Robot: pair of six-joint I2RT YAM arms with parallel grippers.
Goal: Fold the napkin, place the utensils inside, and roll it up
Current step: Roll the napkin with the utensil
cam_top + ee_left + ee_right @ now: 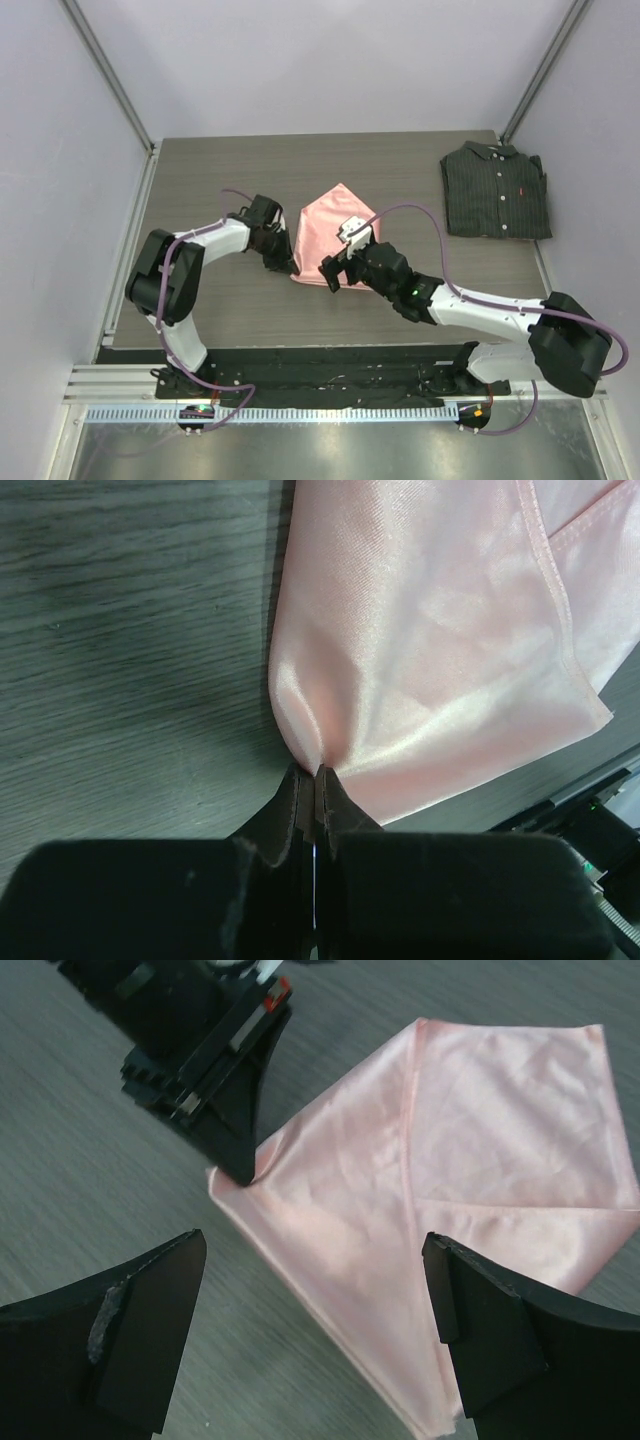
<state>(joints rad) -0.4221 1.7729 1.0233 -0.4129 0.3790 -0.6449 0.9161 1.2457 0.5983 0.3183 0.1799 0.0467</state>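
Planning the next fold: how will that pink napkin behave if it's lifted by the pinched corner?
Probably floppy: the napkin puckers where the left gripper pinches it. Likely slippery, given its satin sheen. Seems thin and light, lying flat.

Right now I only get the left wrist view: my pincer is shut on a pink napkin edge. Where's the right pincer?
Observer: The right pincer is open and empty, poised over the napkin close beside your left pincer.
Operator: Is a fork visible anywhere?
Observer: No fork shows in any view.
Operator: Anything else on the table?
Observer: A dark striped shirt lies folded at the far right of the table, apart from the napkin.
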